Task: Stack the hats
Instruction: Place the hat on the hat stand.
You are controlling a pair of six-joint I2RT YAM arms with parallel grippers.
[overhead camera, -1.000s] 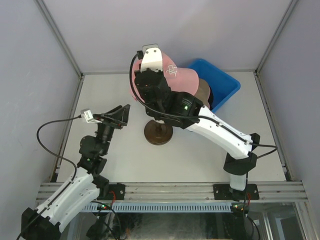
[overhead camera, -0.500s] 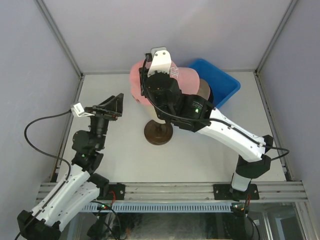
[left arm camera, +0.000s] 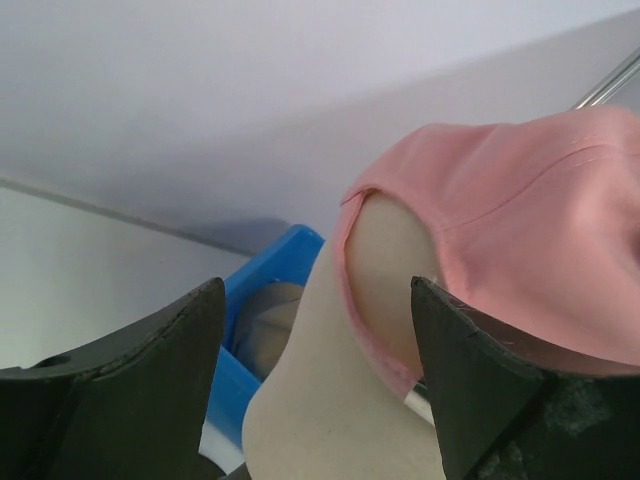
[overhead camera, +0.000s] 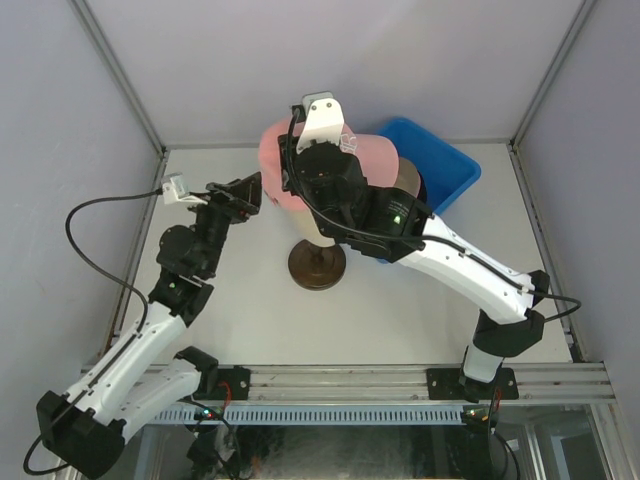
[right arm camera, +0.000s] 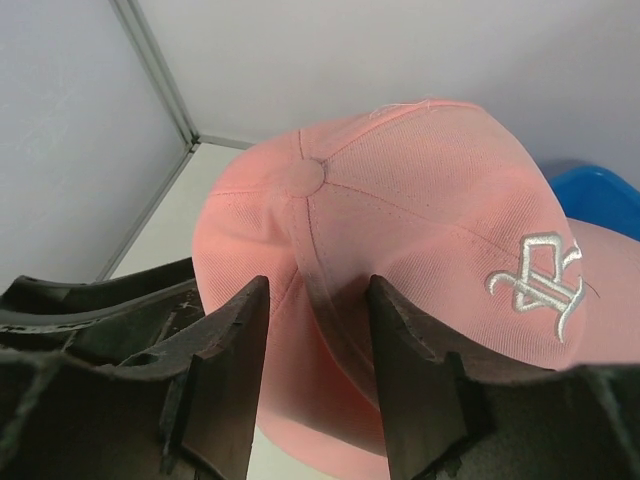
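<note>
Pink cap (overhead camera: 278, 170) sits on the mannequin head (left arm camera: 330, 400), crown up. Its brim runs off the head toward the blue bin (overhead camera: 445, 165), so the long axis is head to bin. The logo is on the bin-side front panel.

Right gripper (right arm camera: 318, 292) is at my side of the head, pointing level at the cap with its fingers apart. The crown button shows in the gap and I see no pinch on the fabric (reads as hovering, not gripping).

Left gripper (left arm camera: 315, 300) is beside the head on the side away from the bin. Its jaws are wide and aimed at the cap's back rim, with the rim and bare head showing between them. From its camera that rim rides high and bare head shows beneath, so the cap looks perched rather than pulled down.

Tan cap (overhead camera: 408, 186) lies in the bin, just past the head on the brim side.

My read:
- If the cap needs seating, the left arm has the line on the back rim.
- If the next hat is fetched, the right arm is nearer, since the bin is across the head from the left.
- Risk: the perched cap shifts if it is nudged along the brim axis.
</note>
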